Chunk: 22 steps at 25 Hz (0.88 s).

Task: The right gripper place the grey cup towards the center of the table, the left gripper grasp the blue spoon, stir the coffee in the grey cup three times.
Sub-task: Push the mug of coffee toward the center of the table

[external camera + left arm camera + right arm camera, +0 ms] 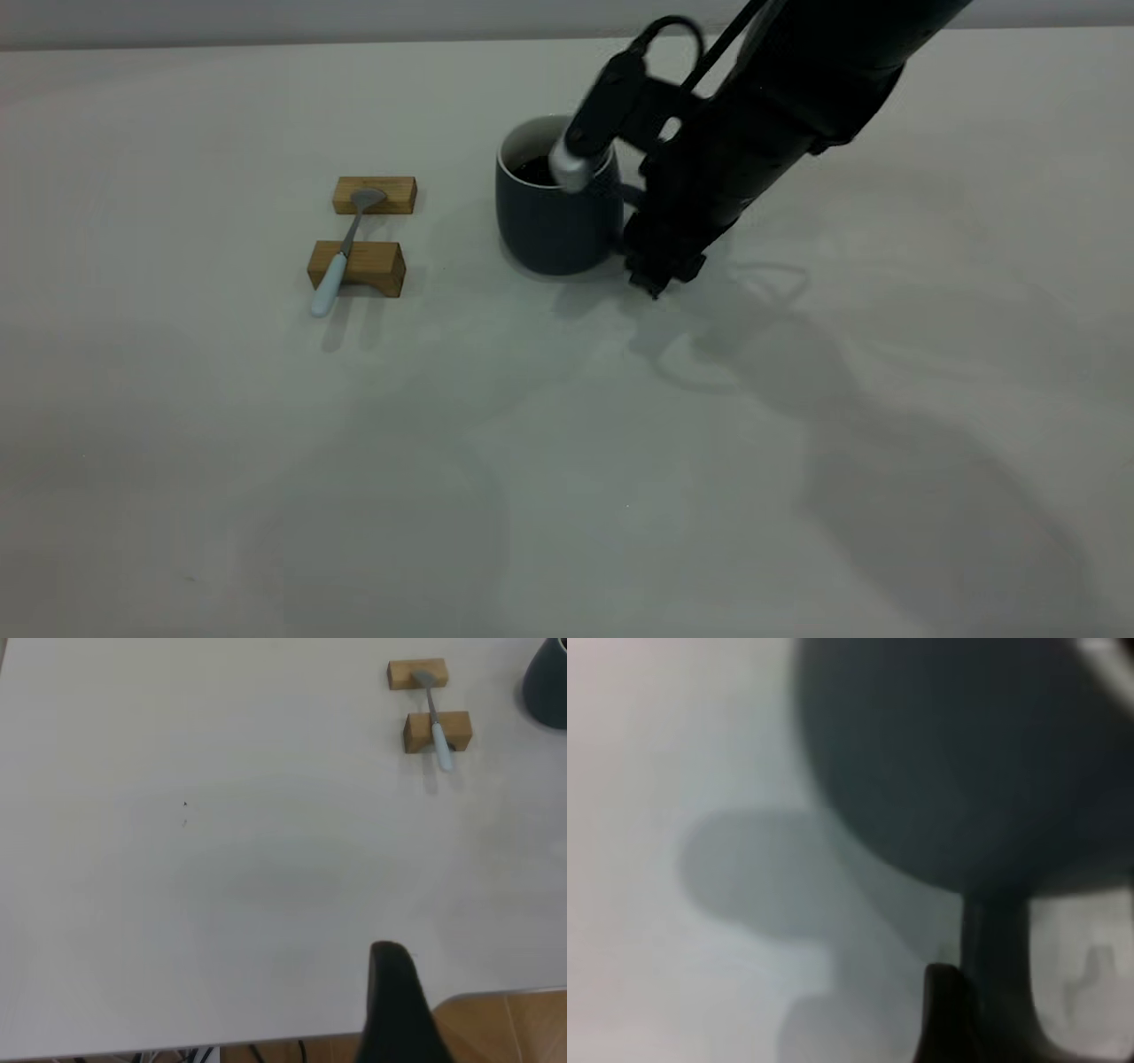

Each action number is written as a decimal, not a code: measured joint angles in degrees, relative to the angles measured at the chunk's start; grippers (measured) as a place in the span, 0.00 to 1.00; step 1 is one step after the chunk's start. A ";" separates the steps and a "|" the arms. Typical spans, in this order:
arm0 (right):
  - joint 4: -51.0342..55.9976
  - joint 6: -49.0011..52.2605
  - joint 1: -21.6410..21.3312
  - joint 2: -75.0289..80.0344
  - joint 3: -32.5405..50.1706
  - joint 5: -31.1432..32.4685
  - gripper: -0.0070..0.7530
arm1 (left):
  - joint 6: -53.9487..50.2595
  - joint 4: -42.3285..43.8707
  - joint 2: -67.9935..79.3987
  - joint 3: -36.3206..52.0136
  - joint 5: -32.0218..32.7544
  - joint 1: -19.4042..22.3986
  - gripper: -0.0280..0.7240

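Observation:
The grey cup (pixel 554 208) stands upright on the table (pixel 567 461), just right of the middle at the back, with dark coffee (pixel 534 170) inside. My right gripper (pixel 654 276) reaches down at the cup's right side, open at the loop handle (pixel 997 966); one black finger (pixel 943 1010) presses against it. The blue spoon (pixel 341 257) lies left of the cup across two wooden blocks, pale handle toward the front. The left wrist view shows the left gripper (pixel 394 992) over the table's edge, far from the spoon (pixel 436 726) and the cup (pixel 547 687).
Two tan wooden blocks (pixel 375 195) (pixel 357 268) hold the spoon off the table. The right arm's silver-tipped module (pixel 571 168) hangs over the cup's rim. The table edge and a wooden floor (pixel 505 1028) lie beside the left gripper.

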 joint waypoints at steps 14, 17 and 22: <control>16.26 0.22 -0.46 0.00 0.00 -0.11 0.73 | 0.00 0.00 0.00 0.00 0.00 0.00 0.75; 17.58 0.22 -0.52 0.00 0.00 -0.54 0.73 | -0.06 0.00 0.00 0.00 0.00 0.00 0.75; 18.04 -0.02 -2.14 0.00 0.00 -2.07 0.73 | -0.06 0.00 0.00 0.00 0.00 0.00 0.75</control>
